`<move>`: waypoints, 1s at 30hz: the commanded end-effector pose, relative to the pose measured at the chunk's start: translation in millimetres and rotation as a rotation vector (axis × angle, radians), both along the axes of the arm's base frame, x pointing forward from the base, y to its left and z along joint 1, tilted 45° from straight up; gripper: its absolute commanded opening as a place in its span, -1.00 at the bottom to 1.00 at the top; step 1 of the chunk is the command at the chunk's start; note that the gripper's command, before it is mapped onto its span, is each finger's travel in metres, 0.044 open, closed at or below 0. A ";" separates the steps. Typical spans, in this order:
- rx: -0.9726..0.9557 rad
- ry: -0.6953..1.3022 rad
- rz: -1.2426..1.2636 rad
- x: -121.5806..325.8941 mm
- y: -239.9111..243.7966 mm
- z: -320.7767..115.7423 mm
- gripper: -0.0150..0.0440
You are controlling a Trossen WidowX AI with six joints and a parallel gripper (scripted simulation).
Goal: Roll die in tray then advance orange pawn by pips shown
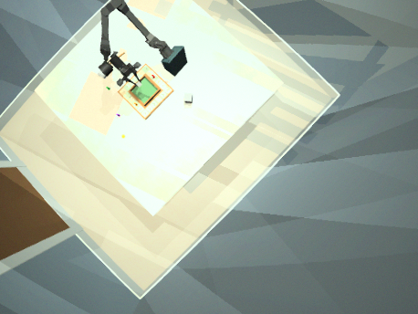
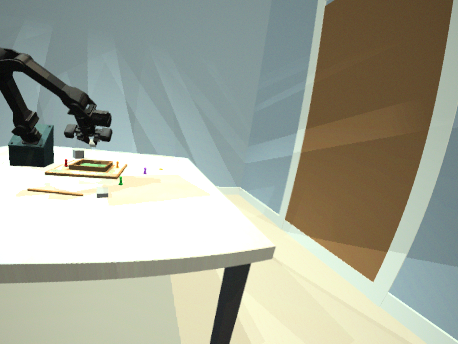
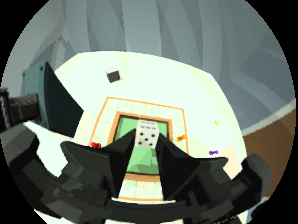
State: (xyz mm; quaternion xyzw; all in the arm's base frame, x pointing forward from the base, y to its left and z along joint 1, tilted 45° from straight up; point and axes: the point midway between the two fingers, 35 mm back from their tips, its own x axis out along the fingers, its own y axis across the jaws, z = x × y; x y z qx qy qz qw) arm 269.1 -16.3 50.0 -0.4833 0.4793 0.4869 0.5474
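While above tray point(image 3: 174, 121), die point(image 3: 147, 137) between gripper point(image 3: 143, 151) fingers.

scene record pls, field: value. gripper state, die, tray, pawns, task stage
gripper: shut on the die
die: white with dark pips, held between the fingertips, off the table, above the tray
tray: green floor, brown rim, in the middle of the board; nothing seen lying in it
board: flat on the table, in front of the arm's base
orange pawn: upright on the board edge, right of the tray in the exterior view
other pawns: red on the board; green and purple on the table
task stage: die lifted, not yet dropped; orange pawn untouched
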 end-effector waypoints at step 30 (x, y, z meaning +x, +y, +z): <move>-0.841 0.047 -0.051 2.7 13.9 -21.7 1.00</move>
